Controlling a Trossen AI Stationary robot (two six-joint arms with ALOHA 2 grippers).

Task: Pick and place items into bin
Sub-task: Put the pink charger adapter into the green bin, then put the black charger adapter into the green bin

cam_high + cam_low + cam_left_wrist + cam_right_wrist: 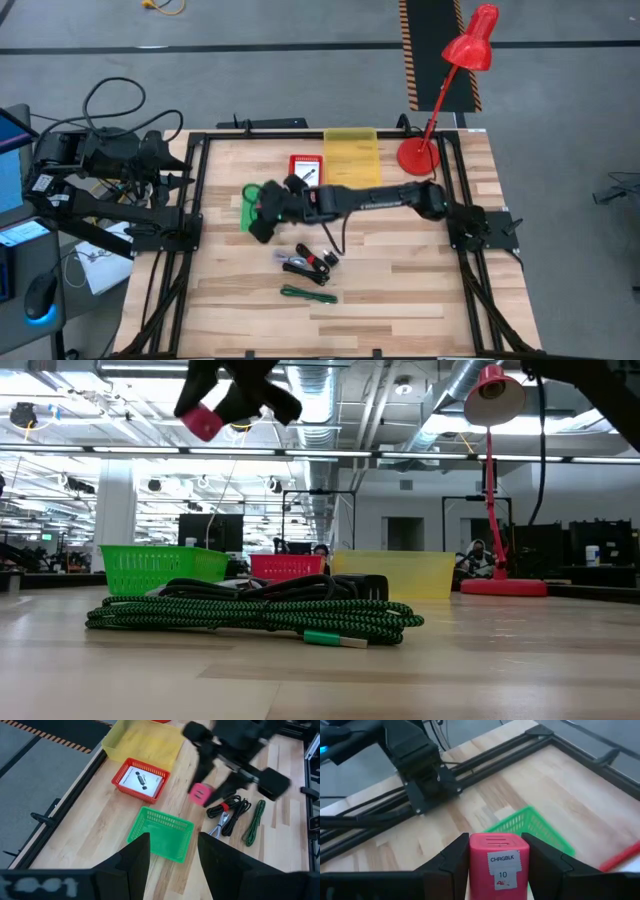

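My right gripper (264, 207) reaches across the table from the right and hovers over the green bin (246, 210), shut on a pink-red block (495, 864) labelled "CHRGBLK 10". The block also shows in the left wrist view (200, 794) and high up in the low view (203, 422). A black-and-red cable bundle (310, 262) and a coiled green cable (308, 295) lie flat on the wood nearer the front. A white card (141, 780) lies in the red bin (305, 168). My left gripper (172, 862) waits open off the table's left side. My right gripper pinches the pink-red block by two opposite side faces (474, 865), one finger (450, 865) on each side. The fingers slant downward from the table's right. The block is lifted clear, high above the table, near the green bin (530, 826), its labelled face toward the wrist camera.
A yellow bin (352, 155) stands at the far edge beside the red bin. A red desk lamp (440, 100) stands at the far right corner. Black frame rails (195, 200) border the table. Bare wood lies along the near edge.
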